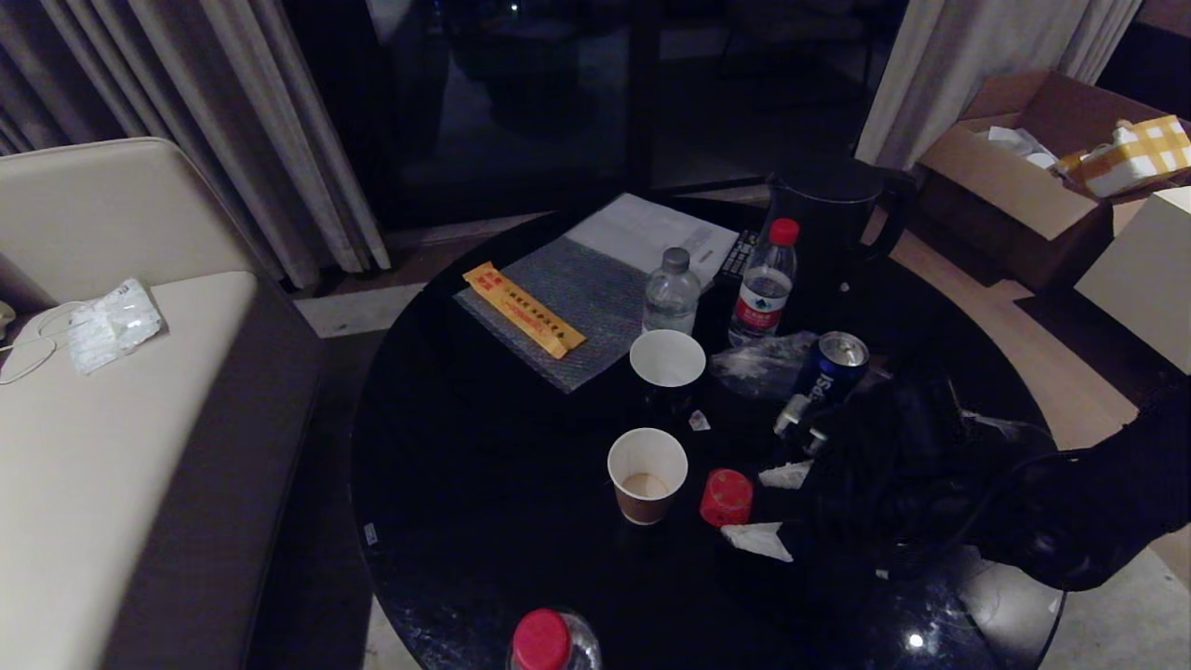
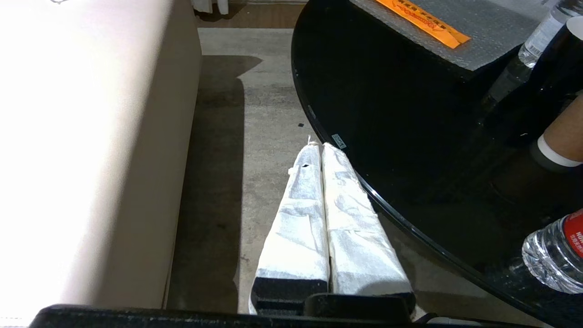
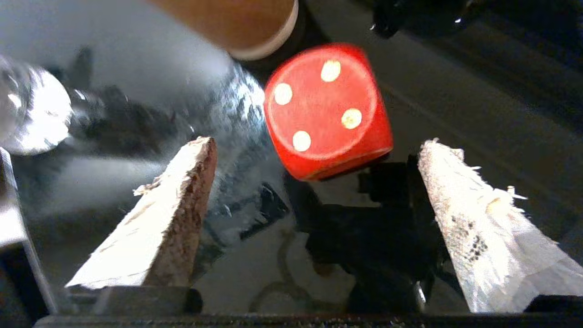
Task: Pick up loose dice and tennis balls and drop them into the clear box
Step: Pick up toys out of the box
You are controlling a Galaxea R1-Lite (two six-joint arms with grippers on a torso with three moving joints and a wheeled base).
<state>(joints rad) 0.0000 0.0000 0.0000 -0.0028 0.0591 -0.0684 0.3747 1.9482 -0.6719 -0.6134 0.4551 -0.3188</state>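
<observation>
A red die [image 1: 726,498] with four pips up [image 3: 325,109] rests on the black round table [image 1: 484,484], beside a brown paper cup [image 1: 647,475]. My right gripper [image 1: 772,507] hovers low over the table, open, its cloth-wrapped fingertips [image 3: 191,159] spread wide just short of the die and touching nothing [image 3: 315,145]. My left gripper [image 2: 320,146] is shut and empty over the floor beside the table's edge. The tennis balls and the clear box are out of view.
On the table stand a second paper cup [image 1: 667,358], two water bottles [image 1: 671,290] [image 1: 765,284], a Pepsi can [image 1: 831,365], a dark kettle [image 1: 833,219] and a bubble-wrap sheet with an orange packet [image 1: 524,309]. Another bottle [image 1: 549,642] stands at the near edge. Sofa [image 1: 112,447] on the left, cardboard carton [image 1: 1023,177] at the far right.
</observation>
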